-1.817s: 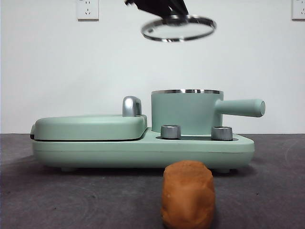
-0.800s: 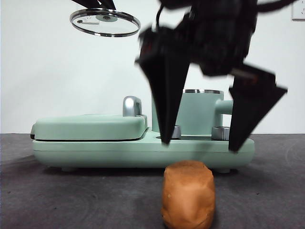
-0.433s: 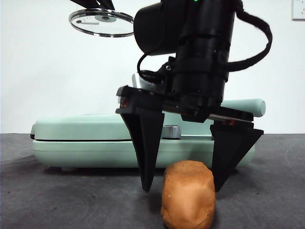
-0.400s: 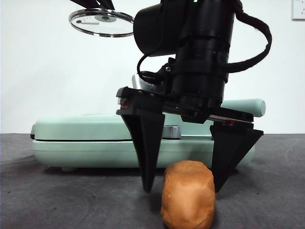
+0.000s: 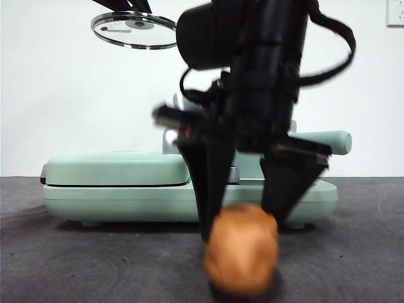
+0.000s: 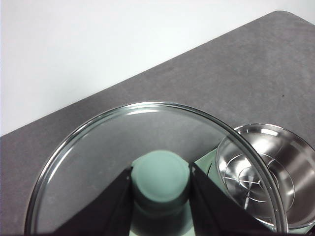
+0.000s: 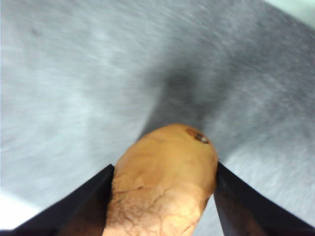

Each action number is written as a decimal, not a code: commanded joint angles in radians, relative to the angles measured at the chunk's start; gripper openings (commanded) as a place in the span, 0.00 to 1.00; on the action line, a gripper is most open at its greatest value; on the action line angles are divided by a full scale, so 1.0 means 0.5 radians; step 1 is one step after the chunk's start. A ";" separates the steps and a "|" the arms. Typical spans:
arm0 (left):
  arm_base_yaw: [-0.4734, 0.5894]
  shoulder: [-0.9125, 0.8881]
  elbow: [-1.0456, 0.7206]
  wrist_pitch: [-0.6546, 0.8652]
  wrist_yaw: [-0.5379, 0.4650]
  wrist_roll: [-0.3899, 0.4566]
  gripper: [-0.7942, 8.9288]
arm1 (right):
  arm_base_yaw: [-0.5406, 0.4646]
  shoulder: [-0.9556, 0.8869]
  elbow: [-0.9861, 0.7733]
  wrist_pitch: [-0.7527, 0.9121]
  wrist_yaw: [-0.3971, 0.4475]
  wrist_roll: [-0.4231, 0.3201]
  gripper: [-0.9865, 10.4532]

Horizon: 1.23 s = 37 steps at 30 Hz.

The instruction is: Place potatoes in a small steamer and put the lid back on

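My right gripper (image 5: pixel 243 230) has its two black jaws pressed against either side of the potato (image 5: pixel 242 257), low in the middle of the front frame. The right wrist view confirms it: the jaws touch both flanks of the potato (image 7: pixel 162 184), closed down to its width. The potato is blurred in the front picture, so I judge it is just coming off the dark table (image 5: pixel 95 265), though I cannot tell whether it has fully cleared the surface.

My left gripper (image 6: pixel 161 179) grips the mint-green knob of the glass lid (image 6: pixel 98 147), jaws snug on both sides of it, and holds the lid (image 5: pixel 134 29) high at the upper left of the front frame, well apart from the pot.

The small steamer (image 6: pixel 266 174) stands uncovered, its steel inside bare, at the lower right of the left wrist picture.

So, as I judge it: lid off, potato gripped. The carry to the pot, the drop and the lid's return are left.
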 commanded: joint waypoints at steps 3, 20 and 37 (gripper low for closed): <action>-0.004 0.017 0.062 0.050 0.003 -0.008 0.10 | -0.102 0.034 0.369 -0.187 -0.044 -0.141 0.24; 0.007 0.018 0.062 0.052 0.003 -0.002 0.10 | -0.779 0.259 1.601 -0.520 -0.073 -0.456 0.25; 0.007 0.021 0.060 0.038 0.003 -0.001 0.10 | -0.925 0.750 1.747 -0.323 -0.111 -0.449 0.25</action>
